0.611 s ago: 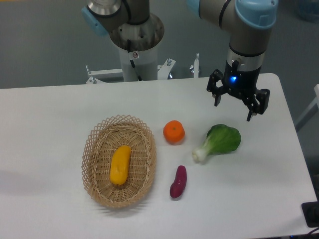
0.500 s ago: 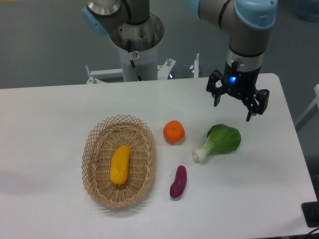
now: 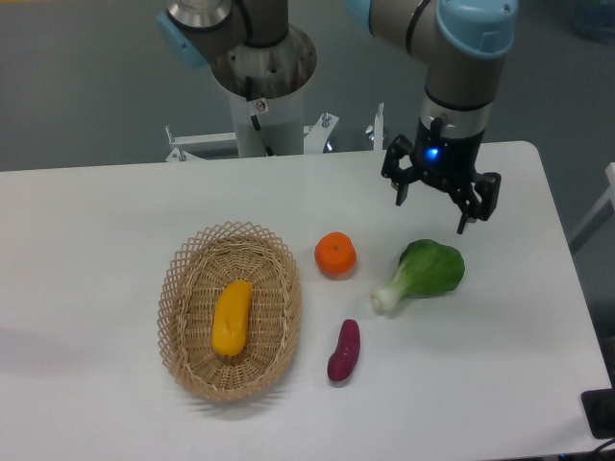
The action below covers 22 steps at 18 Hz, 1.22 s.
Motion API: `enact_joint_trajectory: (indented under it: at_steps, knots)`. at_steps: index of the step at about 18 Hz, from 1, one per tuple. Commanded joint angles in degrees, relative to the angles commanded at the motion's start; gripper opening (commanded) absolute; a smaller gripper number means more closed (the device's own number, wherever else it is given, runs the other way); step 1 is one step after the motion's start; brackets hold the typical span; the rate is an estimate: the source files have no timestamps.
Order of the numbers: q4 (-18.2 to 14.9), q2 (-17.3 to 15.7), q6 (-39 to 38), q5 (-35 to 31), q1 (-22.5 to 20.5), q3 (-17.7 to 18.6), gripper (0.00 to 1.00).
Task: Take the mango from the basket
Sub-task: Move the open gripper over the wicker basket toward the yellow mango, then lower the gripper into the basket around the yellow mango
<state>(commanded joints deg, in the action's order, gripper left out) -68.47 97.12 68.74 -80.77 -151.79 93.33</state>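
Observation:
The mango (image 3: pixel 232 317) is a smooth yellow-orange oblong fruit lying lengthwise in the middle of the oval wicker basket (image 3: pixel 184 288) at the left of the white table. My gripper (image 3: pixel 431 212) hangs open and empty above the table's right side, far to the right of the basket and just above the bok choy. Its two black fingers point down and stand apart.
A round orange tangerine (image 3: pixel 335 254) sits just right of the basket. A purple sweet potato (image 3: pixel 343 351) lies below it. A green bok choy (image 3: pixel 423 273) lies at the right. The robot's base column (image 3: pixel 261 86) stands behind the table.
My gripper has moved a little to the left. It stays open. Nothing on the table has moved.

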Motion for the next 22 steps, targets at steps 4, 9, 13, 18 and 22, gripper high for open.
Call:
enact_joint_trajectory:
  at_steps: [4,9,13,18,22]
  knots:
    - [3.9,-0.4,-8.1,0.1,4.0,2.8,1.00]
    - [6.9,-0.4,-15.8,-0.3,7.9,6.4,1.00]
    - [9.1,2.9,-23.0,-0.4,12.7,6.8,1.00]
    - [17.5,6.6,-31.0,-0.6,18.1,9.2,1.00]
    - [20.1,9.0,-34.8,-1.3,22.0,10.5,1.00]
